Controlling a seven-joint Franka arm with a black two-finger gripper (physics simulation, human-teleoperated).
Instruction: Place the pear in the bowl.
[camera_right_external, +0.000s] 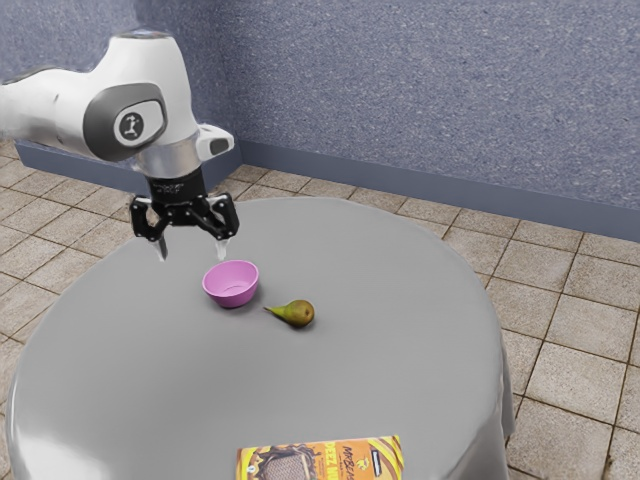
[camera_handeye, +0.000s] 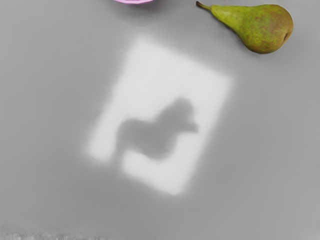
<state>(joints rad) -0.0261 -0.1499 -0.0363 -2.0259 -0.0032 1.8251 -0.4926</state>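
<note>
While the plump green-and-brown pear (camera_right_external: 297, 313) lies outside the round pink bowl (camera_right_external: 231, 284), your main work is ahead

As far as you can judge from how things lie, neither the pick nor the placing is done. Your pale-tipped black fingers (camera_right_external: 222, 246) stand wide open with nothing between them, raised above the smooth grey surface (camera_right_external: 400, 380) toward the exterior view's left of the bowl. The pear rests on its side on that surface, just beside the bowl but apart from it, its thin stem toward the bowl. What remains for you is to reach the pear, close on it, lift it over the rim and let it go inside.

You see a rounded, speckled body that narrows into a greener neck and a dark, woody stem; the fat end has a brownish blush. Such a curved skin could roll if you touch it off centre, so the thick part looks like your better hold. The bowl has a glossy look, a thin rim and sides that slope inward to a small base. Nearer the camera, you have a flat yellow-and-orange packet (camera_right_external: 320, 460) with dark printing, which your task doesn't need.
</note>
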